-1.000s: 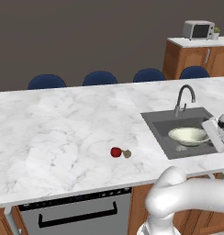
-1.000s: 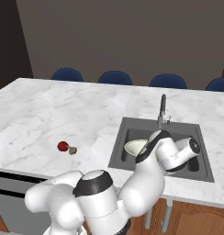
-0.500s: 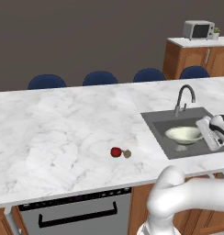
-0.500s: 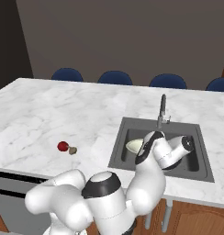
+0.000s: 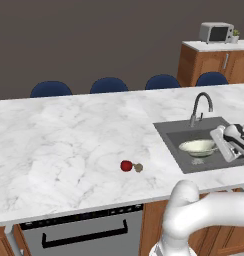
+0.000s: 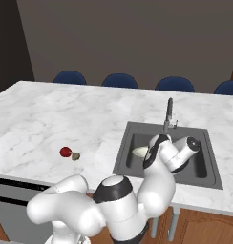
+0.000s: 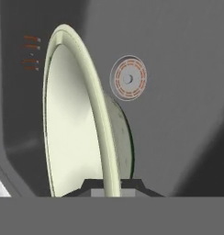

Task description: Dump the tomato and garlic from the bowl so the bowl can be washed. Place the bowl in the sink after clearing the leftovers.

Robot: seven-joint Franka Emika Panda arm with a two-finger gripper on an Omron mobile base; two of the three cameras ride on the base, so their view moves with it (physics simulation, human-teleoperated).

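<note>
The cream bowl (image 5: pixel 198 147) is down inside the dark grey sink (image 5: pixel 176 134), and I cannot tell whether it rests on the sink floor. My gripper (image 5: pixel 217 144) is shut on the bowl's right rim. The hand view looks along the rim of the bowl (image 7: pixel 72 124), with the gripper (image 7: pixel 111 184) pinching it between both tips. From the right base view the bowl (image 6: pixel 140 151) peeks out beside the gripper (image 6: pixel 150 153) in the sink (image 6: pixel 204 169). The red tomato (image 5: pixel 126 165) and the tan garlic (image 5: pixel 138 167) lie side by side on the marble counter, left of the sink.
A gooseneck faucet (image 5: pixel 200 105) rises behind the sink. The round drain (image 7: pixel 128 78) sits in the sink floor past the bowl. Blue chair backs (image 5: pixel 110 85) line the counter's far edge. A dishwasher front (image 5: pixel 84 232) is below the near edge.
The hand and the held bowl have edged slightly to the left inside the sink. The tomato and garlic have stayed put.
</note>
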